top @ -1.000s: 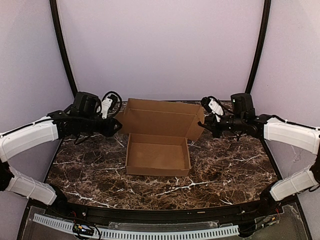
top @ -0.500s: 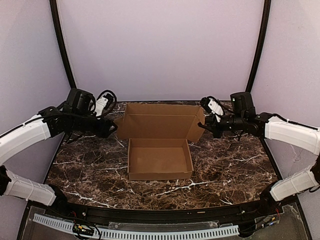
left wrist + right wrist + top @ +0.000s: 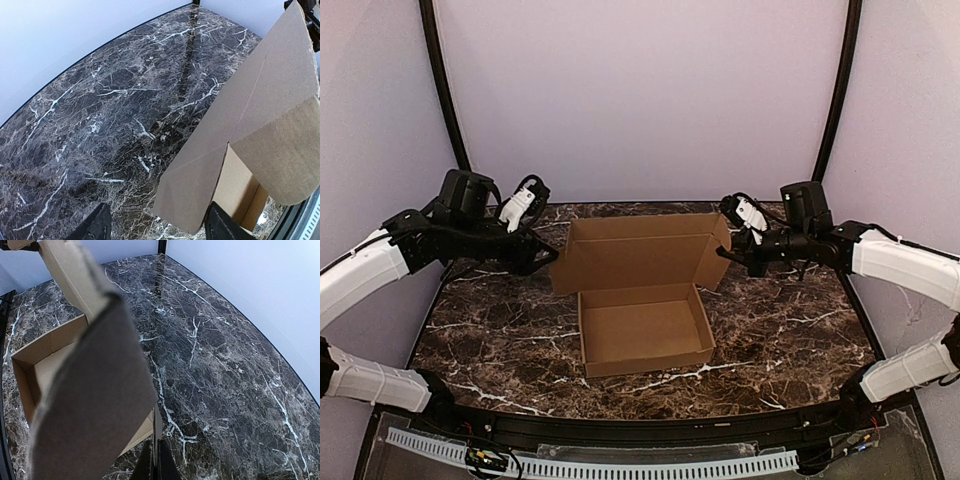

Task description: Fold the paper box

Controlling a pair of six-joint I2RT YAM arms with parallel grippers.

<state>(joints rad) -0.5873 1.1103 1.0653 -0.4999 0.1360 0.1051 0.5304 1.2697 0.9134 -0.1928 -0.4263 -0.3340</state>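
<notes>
Dark marbled surface [image 3: 790,330] fills the scene. The paper box [image 3: 645,335] sits mid-surface, tray open upward, lid standing upright along its far side. Right claw [image 3: 723,253] is pressed together on the lid's right flap, pinching it. Left claw [image 3: 552,258] hangs spread at the lid's left edge, 1 corner between its 2 fingers, not gripped.

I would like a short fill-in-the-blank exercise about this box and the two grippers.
1. The right gripper is ___ on the lid of the box.
2. The left gripper is ___ and holds nothing.
3. Inside, the box is ___.

Missing words: shut; open; empty.
</notes>
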